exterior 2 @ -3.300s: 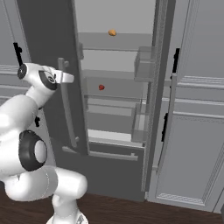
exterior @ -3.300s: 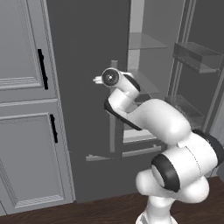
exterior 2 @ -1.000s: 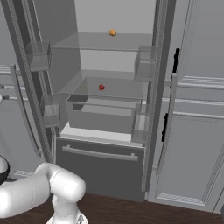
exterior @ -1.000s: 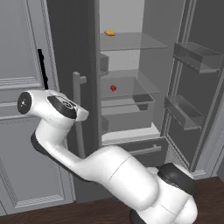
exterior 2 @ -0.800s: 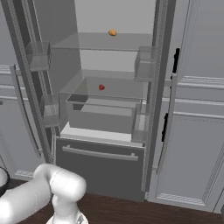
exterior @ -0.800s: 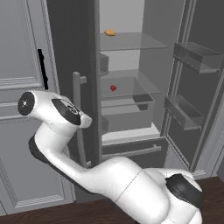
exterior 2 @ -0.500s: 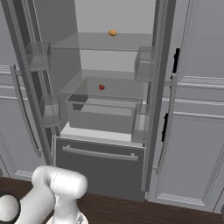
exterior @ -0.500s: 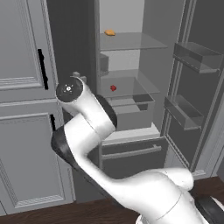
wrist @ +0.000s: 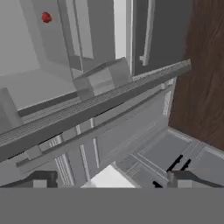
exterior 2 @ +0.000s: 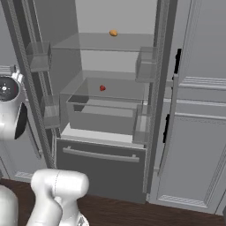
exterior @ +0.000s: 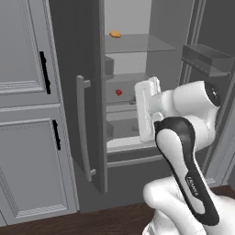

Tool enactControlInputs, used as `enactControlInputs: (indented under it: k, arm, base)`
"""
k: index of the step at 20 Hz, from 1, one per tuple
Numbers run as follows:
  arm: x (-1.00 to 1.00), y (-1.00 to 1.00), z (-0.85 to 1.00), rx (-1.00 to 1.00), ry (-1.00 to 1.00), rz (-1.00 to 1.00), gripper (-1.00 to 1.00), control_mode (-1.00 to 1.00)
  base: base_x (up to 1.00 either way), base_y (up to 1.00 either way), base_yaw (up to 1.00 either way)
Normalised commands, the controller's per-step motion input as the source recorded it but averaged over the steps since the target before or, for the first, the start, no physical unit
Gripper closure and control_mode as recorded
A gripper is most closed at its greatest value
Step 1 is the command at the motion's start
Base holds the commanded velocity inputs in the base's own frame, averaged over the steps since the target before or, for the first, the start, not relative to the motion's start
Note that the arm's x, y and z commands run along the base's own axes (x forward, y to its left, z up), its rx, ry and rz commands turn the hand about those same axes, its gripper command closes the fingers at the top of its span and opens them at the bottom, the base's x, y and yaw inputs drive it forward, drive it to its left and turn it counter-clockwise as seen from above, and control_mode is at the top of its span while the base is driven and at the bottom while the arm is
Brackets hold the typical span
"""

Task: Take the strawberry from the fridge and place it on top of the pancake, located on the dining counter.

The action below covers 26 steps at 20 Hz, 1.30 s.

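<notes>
Strawberry (exterior: 119, 92) is the fixed mark here: it sits alone on the middle glass shelf (exterior 2: 110, 90) of the fridge (exterior 2: 88, 26), toward the front, with the small orange-yellow lump (exterior 2: 113, 32) on the shelf above it and the clear drawer bin (exterior 2: 103, 115) just below and in front of it. Both fridge doors stand open. In the hand view the strawberry (wrist: 46, 17) shows far up in one corner, well off the line of the fingers, so the hand (wrist: 111, 177) is not aimed at it yet. The hand is spread about as wide as it goes and holds nothing.

The step in hand looks like the reach into the fridge. To do it well, I would first turn the wrist until the strawberry sits between the two finger tips (wrist: 43, 178) in the hand view, and only then push in. The way in runs between the shelf above the strawberry and the rim of the bin below it, so a level, straight approach seems safest. The open left door (exterior: 78, 92) and its handle (exterior: 82, 128) stand near the arm (exterior: 183, 151), well to the side of the strawberry; the elbow should be kept away from them. The berry is tiny, so close slowly and centred, or it may roll back.
</notes>
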Motion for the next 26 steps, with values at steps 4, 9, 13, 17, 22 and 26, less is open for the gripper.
enactControlInputs:
  k: [4, 9, 13, 17, 22, 26]
  arm:
    - [0.33, -0.98, 0.02, 1.00, 0.11, 0.02, -1.00, -1.00]
    - [1.00, -0.14, -0.21, 0.33, 0.31, 0.37, -1.00, -1.00]
    - [1.00, 0.00, -0.29, 0.09, 0.25, 0.42, -1.00, -1.00]
    - [1.00, 0.00, -0.23, 0.05, 0.22, 0.39, -1.00, -1.00]
    - [1.00, 0.14, -0.12, 0.02, 0.06, 0.33, -1.00, -1.00]
    - [0.82, 0.36, -0.08, 0.00, 0.00, 0.24, -1.00, -1.00]
  base:
    - [0.00, 0.00, 0.00]
    - [0.00, 0.00, 0.00]
    - [0.00, 0.00, 0.00]
    - [0.00, 0.00, 0.00]
    - [0.00, 0.00, 0.00]
    - [0.00, 0.00, 0.00]
